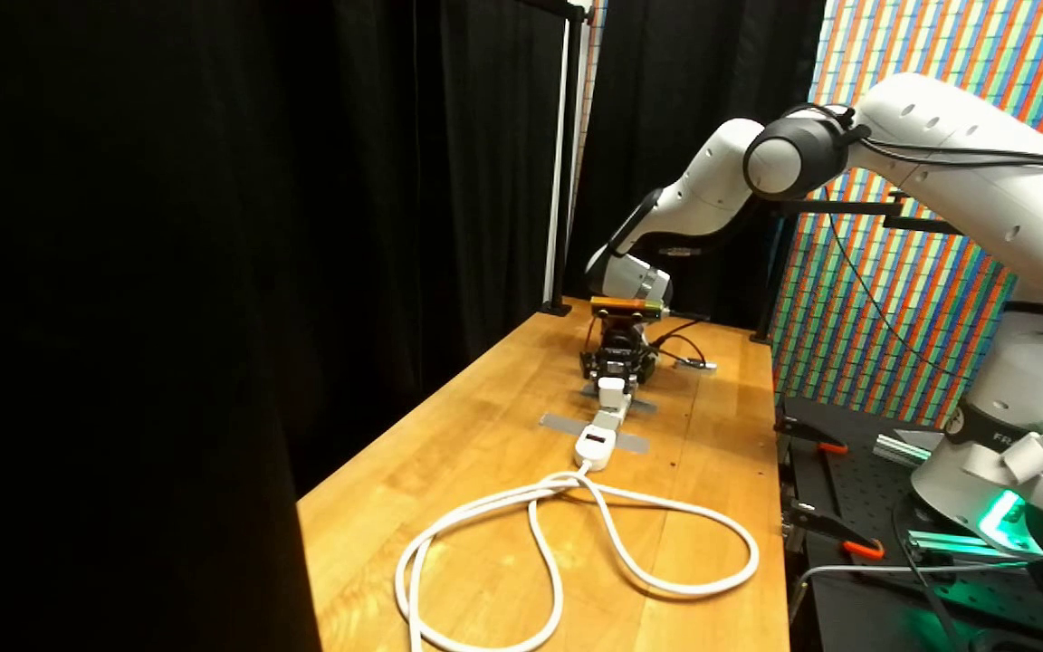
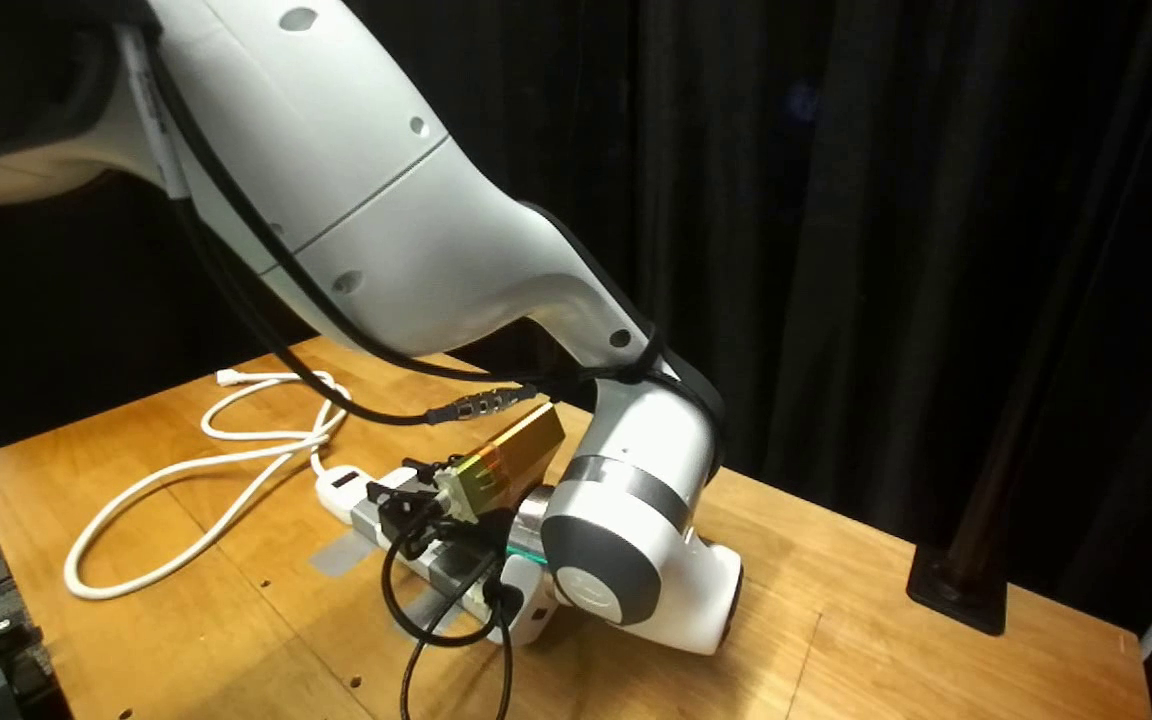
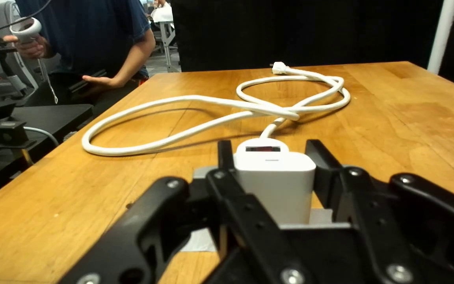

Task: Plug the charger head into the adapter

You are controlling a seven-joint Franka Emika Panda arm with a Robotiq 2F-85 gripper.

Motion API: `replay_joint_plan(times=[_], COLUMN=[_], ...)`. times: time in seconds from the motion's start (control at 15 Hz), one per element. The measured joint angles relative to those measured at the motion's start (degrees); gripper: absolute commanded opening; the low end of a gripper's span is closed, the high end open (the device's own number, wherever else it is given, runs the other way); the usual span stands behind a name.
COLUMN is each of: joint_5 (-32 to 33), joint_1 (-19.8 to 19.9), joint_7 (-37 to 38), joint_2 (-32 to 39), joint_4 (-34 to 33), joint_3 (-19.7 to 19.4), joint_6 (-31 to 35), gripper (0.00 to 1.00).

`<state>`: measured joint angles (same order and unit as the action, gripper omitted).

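The charger head (image 3: 276, 193) is a small white block standing upright between the fingers of my gripper (image 3: 270, 150) in the wrist view. Both fingers lie close along its sides and look shut on it. It also shows in both exterior views as a white block (image 1: 611, 391) (image 2: 398, 478) over the strip. The adapter (image 1: 594, 447) is a white strip with a dark-windowed rounded end, which also shows in an exterior view (image 2: 344, 492) and the wrist view (image 3: 262, 142). My gripper and wrist hide much of the strip. I cannot tell whether the head's prongs sit in the sockets.
The adapter's thick white cable (image 1: 558, 580) lies looped on the wooden table (image 1: 712, 507). Grey tape (image 1: 562, 424) crosses by the strip. A white piece (image 2: 526, 605) with a small dark slot sits under my wrist. Clamps (image 1: 816, 439) grip the table edge. Black curtains (image 1: 485, 181) hang behind.
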<state>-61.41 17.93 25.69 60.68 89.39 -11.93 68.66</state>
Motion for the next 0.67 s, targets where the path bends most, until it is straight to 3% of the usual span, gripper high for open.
replay_joint_plan(times=[0.2, 0.27, 0.33, 0.6, 0.67], joint_5=[-0.6, -0.7, -0.8, -1.0, -1.0], joint_1=[0.0, 0.0, 0.1, 0.1, 0.1], joint_7=[-0.2, -0.4, -0.7, -1.4, -1.4], joint_2=[0.3, 0.4, 0.6, 1.0, 1.0], joint_4=[0.1, 0.1, 0.1, 0.1, 0.1], joint_3=[0.0, 0.0, 0.0, 0.1, 0.1], joint_6=[-0.4, -0.5, -0.7, -0.6, -0.6], gripper=[0.23, 0.61, 0.73, 1.00, 1.00])
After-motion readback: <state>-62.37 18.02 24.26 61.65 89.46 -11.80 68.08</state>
